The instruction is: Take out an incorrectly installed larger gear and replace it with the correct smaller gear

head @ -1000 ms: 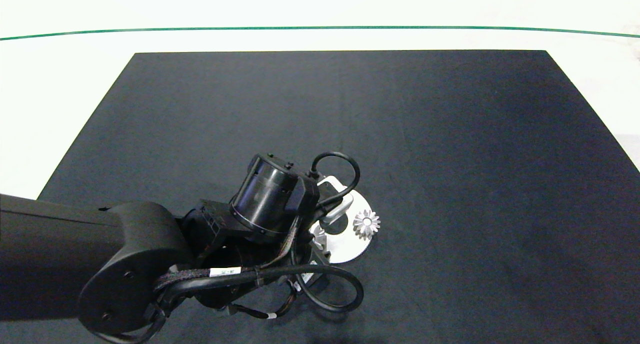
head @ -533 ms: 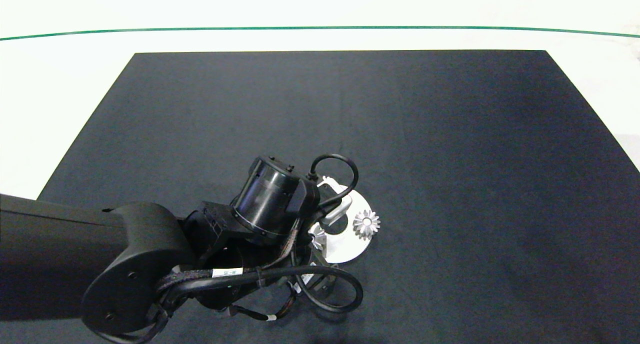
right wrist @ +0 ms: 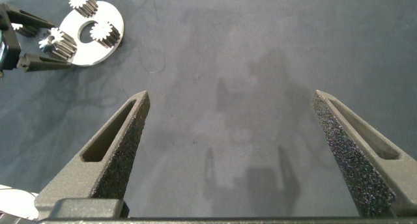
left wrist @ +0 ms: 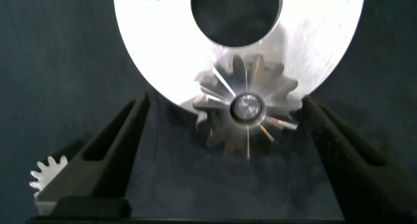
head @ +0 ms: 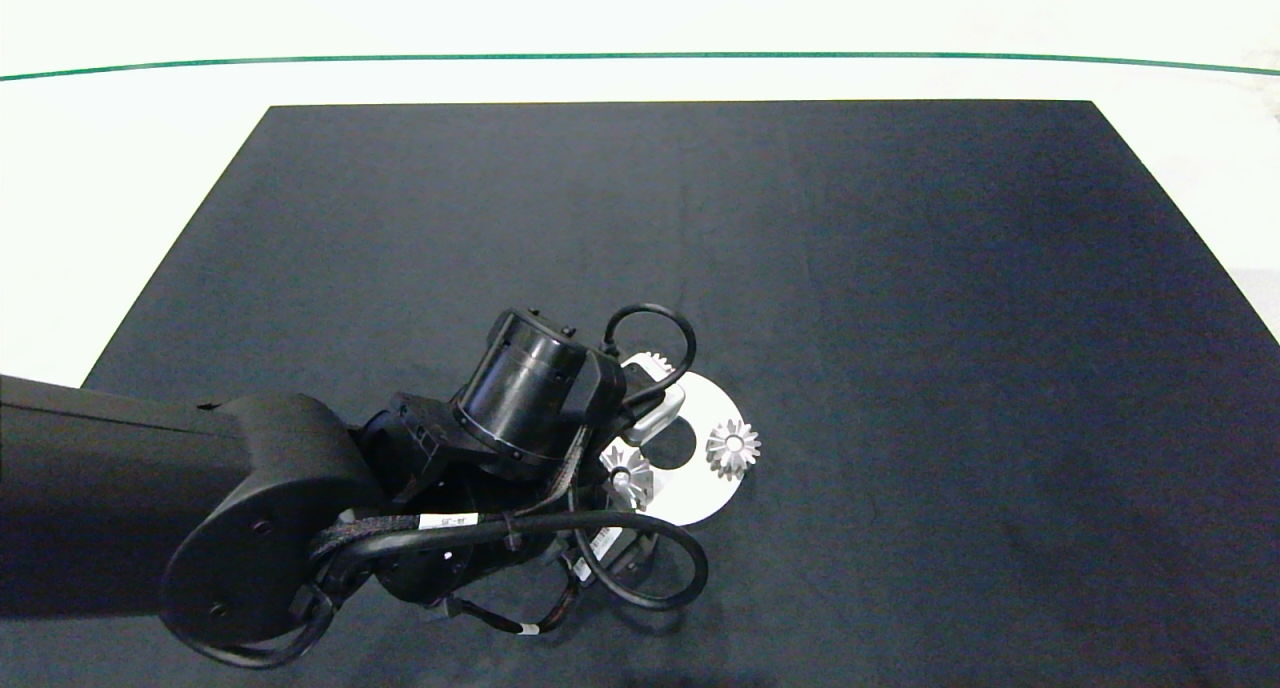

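The left tool (left wrist: 225, 101) is spread wide. Its two fingers (left wrist: 111, 146) straddle the larger gear (left wrist: 247, 110) without touching it. This placement appears intended to bracket the gear ahead of a closing grasp for removal.

The larger gear sits at the 8 o'clock edge of the silver disc (head: 700, 408) and overhangs the rim. A second star-toothed gear (head: 733, 448) stands at the disc's 3 o'clock edge. A small spur gear (left wrist: 45, 175) lies on the counter just beside one finger. Another small gear (head: 655, 363) shows at 11 o'clock. Which of these two is the replacement cannot be told.

The right tool (right wrist: 231, 100) hangs wide open over bare counter, well apart from the disc, and appears idle.

The counter (head: 900, 268) is matte black. Beyond it lies a pale floor (head: 640, 8) crossed by a green line (head: 640, 55).
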`<control>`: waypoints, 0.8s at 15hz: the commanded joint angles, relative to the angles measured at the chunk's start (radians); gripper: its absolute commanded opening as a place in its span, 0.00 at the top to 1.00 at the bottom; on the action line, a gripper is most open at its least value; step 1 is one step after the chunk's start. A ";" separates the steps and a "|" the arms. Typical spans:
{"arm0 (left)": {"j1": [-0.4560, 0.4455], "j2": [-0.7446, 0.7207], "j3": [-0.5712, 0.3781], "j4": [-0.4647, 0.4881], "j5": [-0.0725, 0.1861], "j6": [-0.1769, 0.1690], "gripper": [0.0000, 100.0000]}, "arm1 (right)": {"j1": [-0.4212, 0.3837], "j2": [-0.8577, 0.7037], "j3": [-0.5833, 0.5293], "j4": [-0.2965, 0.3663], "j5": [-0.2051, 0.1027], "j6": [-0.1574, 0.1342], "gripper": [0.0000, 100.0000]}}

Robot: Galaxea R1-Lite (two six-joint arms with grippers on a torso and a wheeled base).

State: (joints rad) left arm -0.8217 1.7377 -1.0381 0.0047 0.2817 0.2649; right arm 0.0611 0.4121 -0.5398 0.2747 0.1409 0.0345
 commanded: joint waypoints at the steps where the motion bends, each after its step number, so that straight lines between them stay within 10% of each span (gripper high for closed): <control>1: -0.004 -0.003 -0.011 0.000 0.002 0.000 0.13 | 0.000 0.001 0.000 0.001 0.000 0.001 0.00; 12: -0.010 0.003 -0.008 0.000 0.002 0.000 0.34 | 0.000 0.001 -0.002 0.001 0.002 0.001 0.00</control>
State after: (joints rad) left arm -0.8309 1.7385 -1.0449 0.0047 0.2817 0.2636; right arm 0.0615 0.4121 -0.5415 0.2745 0.1413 0.0351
